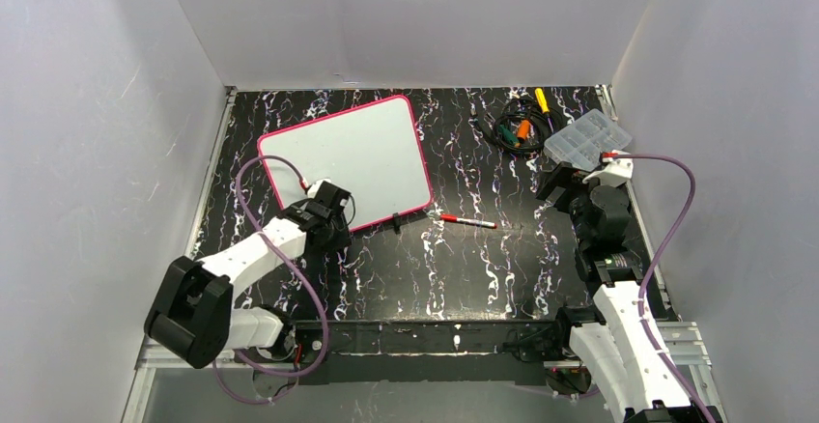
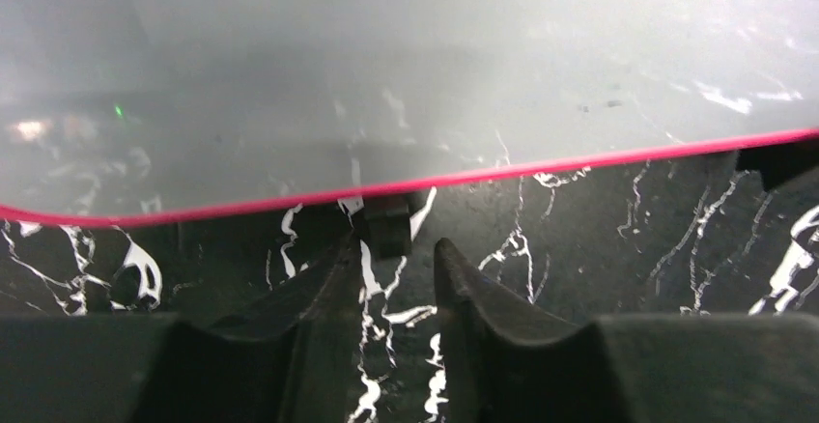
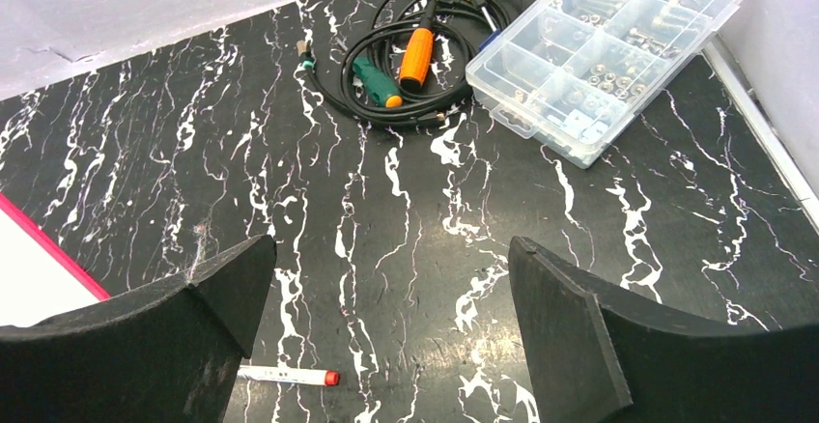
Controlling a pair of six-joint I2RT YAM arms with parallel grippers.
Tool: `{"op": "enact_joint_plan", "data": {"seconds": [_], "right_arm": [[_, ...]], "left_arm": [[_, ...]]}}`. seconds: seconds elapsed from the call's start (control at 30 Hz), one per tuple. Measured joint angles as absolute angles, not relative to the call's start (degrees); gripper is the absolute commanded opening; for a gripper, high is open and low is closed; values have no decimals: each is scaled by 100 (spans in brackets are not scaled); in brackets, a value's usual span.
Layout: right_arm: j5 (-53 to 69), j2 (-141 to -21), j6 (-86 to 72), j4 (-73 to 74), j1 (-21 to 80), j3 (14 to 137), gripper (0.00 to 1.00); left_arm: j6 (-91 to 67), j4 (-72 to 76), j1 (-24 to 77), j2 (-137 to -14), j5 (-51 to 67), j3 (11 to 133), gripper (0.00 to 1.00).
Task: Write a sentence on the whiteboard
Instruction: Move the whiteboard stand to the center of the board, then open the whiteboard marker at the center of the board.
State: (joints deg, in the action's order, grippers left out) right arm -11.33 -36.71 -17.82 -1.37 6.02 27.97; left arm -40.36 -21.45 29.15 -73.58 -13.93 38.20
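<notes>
Whiteboard (image 1: 357,148) lies flat and askew on the left half of the black marbled table (image 1: 464,268). At its near pink edge sits the left gripper (image 2: 396,249), jaws parted only narrowly and gripping nothing, with a small black clip (image 2: 388,227) just beyond the tips. Rightward lies a red-capped marker (image 1: 468,221), then coiled cables (image 3: 338,95) and a clear parts box (image 3: 604,51). The right gripper (image 3: 391,268) hangs wide open, empty.

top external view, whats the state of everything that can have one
whiteboard: lying flat, blank, no writing yet
marker: lying loose beside the board, not held
left tool: slightly open, empty, at the board's near edge
right tool: wide open, empty
compartment box: lid seems shut
</notes>
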Motion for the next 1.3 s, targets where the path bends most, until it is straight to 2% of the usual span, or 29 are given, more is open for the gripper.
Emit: {"op": "enact_joint_plan", "data": {"seconds": [0.17,0.23,0.37,0.57,0.73,0.9,1.03,1.3], "right_arm": [[-904,-3695,-1848,58,602,2799,99],[-762,-3769,-1951,290,602,2851,98],[-381,-4042,-2252,768,602,3109,92],[355,-4650,-2974,1203,633,3444,80],[521,-5065,-3691,1479,993,3422,77],[91,-5404,-4499,1374,2185,3280,76],[-421,-6101,-5054,1170,3148,3280,75],[-1361,-6917,-5743,849,3514,3280,75]], "left_arm": [[-4042,-2456,2976,-6932,-1201,3793,70],[-4025,-2565,2980,-6678,-1138,3793,76],[-3951,-2783,2980,-6195,-982,3795,83],[-3636,-3229,2985,-5660,-482,4005,89],[-2893,-3476,2985,-5693,-67,4816,94],[-1907,-3157,2985,-5896,-80,5830,95],[-1295,-2585,2974,-6007,-145,5992,95],[-707,-1850,2974,-5710,-204,5378,95]]}}
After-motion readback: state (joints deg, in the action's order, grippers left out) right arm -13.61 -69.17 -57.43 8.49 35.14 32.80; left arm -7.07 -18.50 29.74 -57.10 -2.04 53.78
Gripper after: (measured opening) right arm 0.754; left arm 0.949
